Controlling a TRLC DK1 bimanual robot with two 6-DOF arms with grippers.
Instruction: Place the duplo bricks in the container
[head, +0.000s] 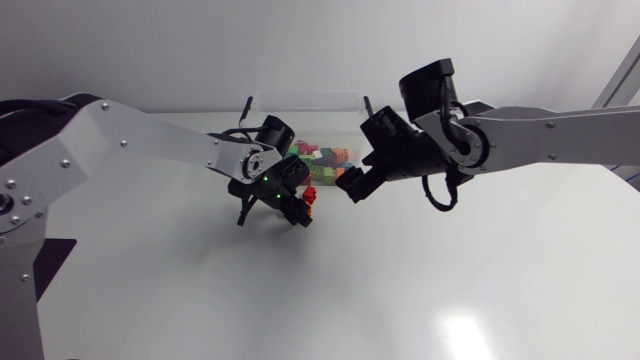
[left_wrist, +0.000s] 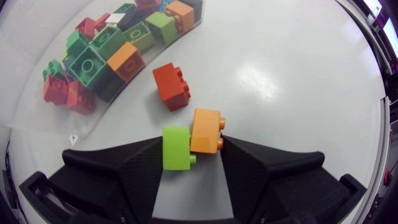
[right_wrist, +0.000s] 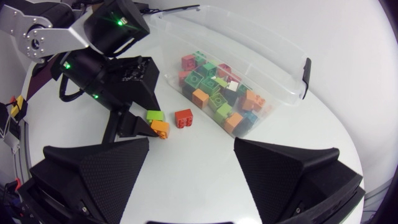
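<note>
White table (left_wrist: 292, 93) under both arms, clear container (head: 300, 104) toward its far side. Already holds most of the duplo bricks (right_wrist: 217, 93), heaped in mixed colours. Leaves three outside, as far as can be seen: red brick (left_wrist: 172, 86) lying loose on the table just beside the container wall, plus a brick pair (left_wrist: 198, 134), green brick (left_wrist: 177, 148) and orange brick (left_wrist: 206, 124) side by side.

Left gripper (left_wrist: 193, 142): fingers closed on the brick pair, one against the green, the other against the orange. Right gripper (right_wrist: 191, 142): fingers spread wide, nothing between them, hovering near the container.

Judged well along: carrying and dropping the pair comes next, then fetching the red one.

Cannot tell whether lifted or resting on the table, that pair. Hidden under the left gripper in the head view. Container front covered there by both arms, and cut off in the left wrist view, so no full count of the heap.
</note>
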